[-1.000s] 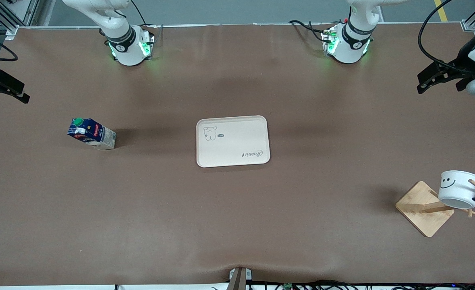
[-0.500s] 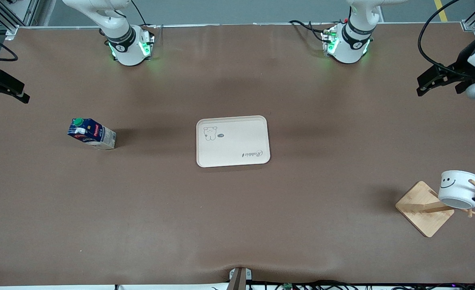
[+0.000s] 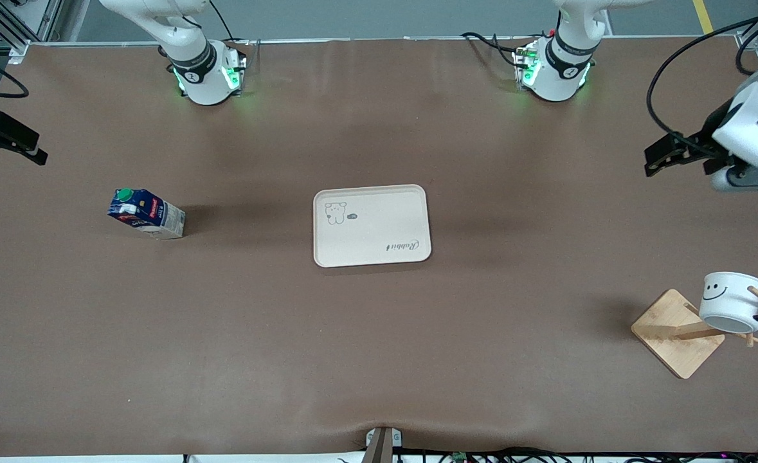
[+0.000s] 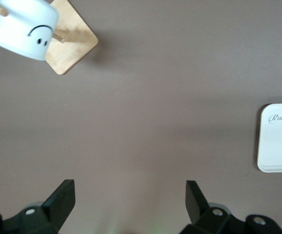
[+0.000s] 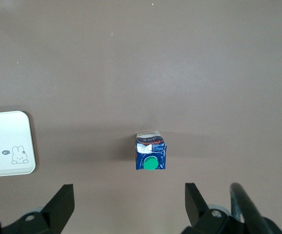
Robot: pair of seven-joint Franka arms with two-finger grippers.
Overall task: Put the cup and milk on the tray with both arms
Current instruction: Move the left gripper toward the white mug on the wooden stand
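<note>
The cream tray point(image 3: 372, 225) lies in the middle of the table. The dark-blue milk carton point(image 3: 146, 212) with a green cap stands toward the right arm's end; it also shows in the right wrist view point(image 5: 151, 157). The white smiley cup point(image 3: 732, 302) hangs tilted on a wooden rack peg at the left arm's end, and also shows in the left wrist view point(image 4: 21, 27). My left gripper point(image 3: 677, 164) is open and empty over bare table, apart from the cup. My right gripper point(image 3: 12, 154) is open and empty over the table's end, apart from the milk.
The rack's square wooden base point(image 3: 677, 334) sits under the cup near the table's corner. The two arm bases point(image 3: 208, 74) point(image 3: 555, 71) stand along the table's edge. A tray corner shows in each wrist view point(image 4: 279, 139) point(image 5: 7, 144).
My left arm has swung lower over the table toward the rack with the cup, its gripper still open. The right arm, milk, cup and tray have not moved.
</note>
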